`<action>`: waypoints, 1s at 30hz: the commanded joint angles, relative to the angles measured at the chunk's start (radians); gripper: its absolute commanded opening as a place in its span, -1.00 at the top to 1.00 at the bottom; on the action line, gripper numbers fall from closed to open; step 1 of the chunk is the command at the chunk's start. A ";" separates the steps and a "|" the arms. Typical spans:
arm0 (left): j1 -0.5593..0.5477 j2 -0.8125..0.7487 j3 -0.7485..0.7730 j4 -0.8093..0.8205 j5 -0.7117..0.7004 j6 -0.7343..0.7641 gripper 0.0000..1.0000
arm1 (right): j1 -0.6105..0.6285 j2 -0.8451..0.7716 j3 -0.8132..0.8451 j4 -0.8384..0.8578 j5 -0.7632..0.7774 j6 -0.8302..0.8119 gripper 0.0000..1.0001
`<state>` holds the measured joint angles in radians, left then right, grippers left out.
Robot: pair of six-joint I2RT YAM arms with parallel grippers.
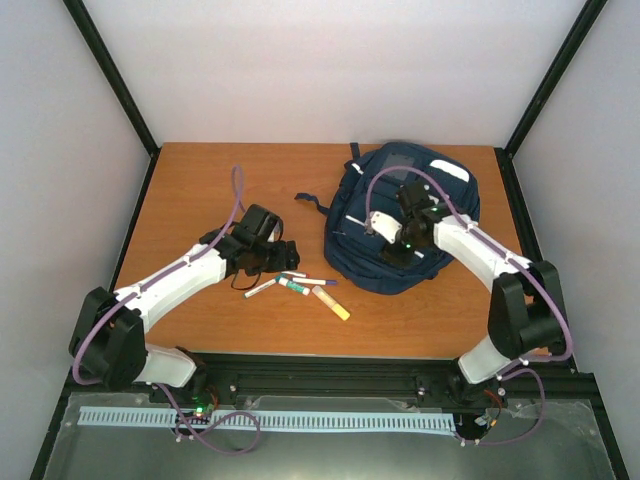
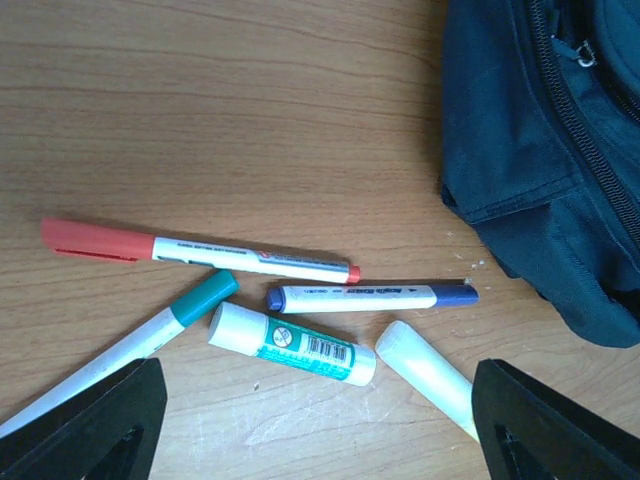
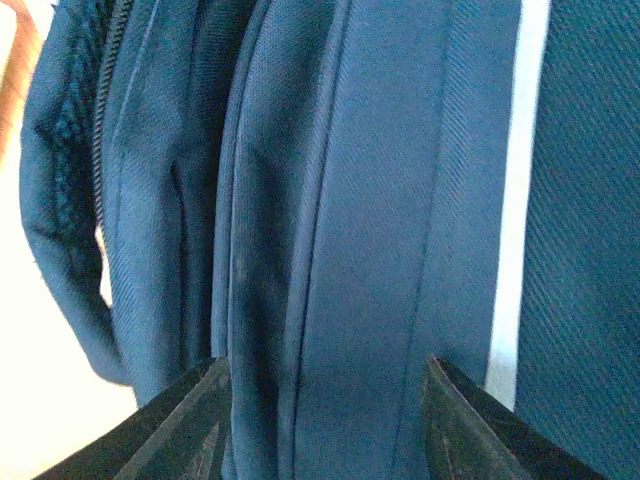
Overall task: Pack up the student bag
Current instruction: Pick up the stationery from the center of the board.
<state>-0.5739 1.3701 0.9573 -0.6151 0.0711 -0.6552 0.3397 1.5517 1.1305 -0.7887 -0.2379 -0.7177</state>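
The student bag (image 1: 352, 258), navy blue with white stripes, lies at the right of the table; its corner shows in the left wrist view (image 2: 540, 150). My right gripper (image 1: 398, 250) is down on the bag's front, its jaws part open with blue fabric (image 3: 328, 300) between them. My left gripper (image 2: 320, 430) is open and hovers over loose items left of the bag: a red-capped marker (image 2: 200, 252), a blue marker (image 2: 370, 296), a teal-capped marker (image 2: 130, 345), a glue stick (image 2: 292, 345) and a pale stick (image 2: 430, 375).
The loose items lie in a cluster on the wooden table (image 1: 200, 190) just left of the bag. A dark strap (image 1: 310, 202) trails from the bag's upper left. Black frame posts and white walls enclose the table.
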 commanded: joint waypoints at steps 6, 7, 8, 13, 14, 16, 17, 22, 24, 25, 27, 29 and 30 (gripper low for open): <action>0.008 -0.008 -0.020 -0.006 -0.015 -0.030 -0.73 | 0.110 0.098 0.009 0.186 0.362 0.047 -0.05; 0.008 -0.008 -0.020 -0.006 -0.016 -0.027 -0.73 | 0.113 0.105 0.007 0.196 0.383 0.046 -0.05; 0.008 -0.005 -0.019 -0.006 -0.020 -0.023 -0.73 | 0.114 0.112 0.006 0.199 0.391 0.046 -0.04; 0.008 0.025 -0.003 -0.007 -0.018 0.008 -0.72 | 0.116 0.093 0.015 0.223 0.463 0.071 0.22; 0.008 0.030 -0.005 -0.007 -0.017 0.011 -0.72 | 0.115 0.076 0.018 0.235 0.475 0.073 0.31; 0.008 0.038 -0.006 -0.007 -0.015 0.019 -0.72 | 0.112 0.044 0.036 0.234 0.471 0.089 0.47; 0.008 0.041 -0.004 -0.008 -0.013 0.023 -0.71 | 0.110 0.035 0.053 0.219 0.454 0.099 0.53; 0.008 0.029 -0.005 -0.022 -0.007 0.027 -0.71 | 0.104 0.022 0.111 0.180 0.401 0.139 0.83; 0.008 0.001 -0.016 -0.040 -0.013 0.023 -0.71 | 0.099 0.022 0.144 0.153 0.368 0.165 0.94; 0.008 -0.007 -0.023 -0.041 -0.013 0.021 -0.71 | 0.098 0.015 0.153 0.151 0.360 0.171 0.94; 0.008 -0.023 -0.039 -0.043 -0.008 0.012 -0.71 | 0.097 0.000 0.167 0.155 0.353 0.180 0.95; 0.008 -0.038 -0.054 -0.043 0.000 0.003 -0.71 | 0.090 -0.015 0.180 0.164 0.350 0.193 0.94; 0.008 -0.044 -0.061 -0.045 0.004 0.000 -0.70 | 0.087 -0.024 0.187 0.169 0.345 0.198 0.95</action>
<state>-0.5739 1.3636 0.9180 -0.6376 0.0605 -0.6506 0.4404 1.5951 1.2568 -0.6701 0.1234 -0.5632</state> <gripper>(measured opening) 0.855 0.043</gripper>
